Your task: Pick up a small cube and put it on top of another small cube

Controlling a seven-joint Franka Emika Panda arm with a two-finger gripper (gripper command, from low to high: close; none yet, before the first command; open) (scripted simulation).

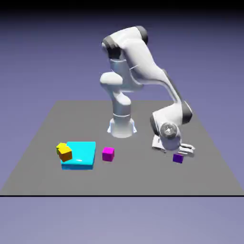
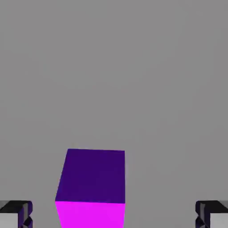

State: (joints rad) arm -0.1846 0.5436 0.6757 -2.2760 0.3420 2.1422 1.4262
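The gripper (image 1: 180,151) hung low over the table (image 1: 143,183), at about four o'clock from the robot's base in the exterior view; its fingers (image 2: 16,213) stood spread wide, released and grasping nothing, one tip at each lower corner of the hand view. The small cube (image 2: 91,187) sat on the table between those tips, a little toward the tip at seven o'clock, touching neither; in the exterior view it lay just under the hand. The other small cube (image 1: 108,153), magenta-pink, stood well apart at nine o'clock from it, just beside a flat cyan slab (image 1: 82,153); a yellow-orange cube (image 1: 64,151) rested at the slab's far corner. The violet cube looked rigid, light and smooth-faced; it would likely take a firm pinch on two opposite flat sides, centred so it would not twist or slip.
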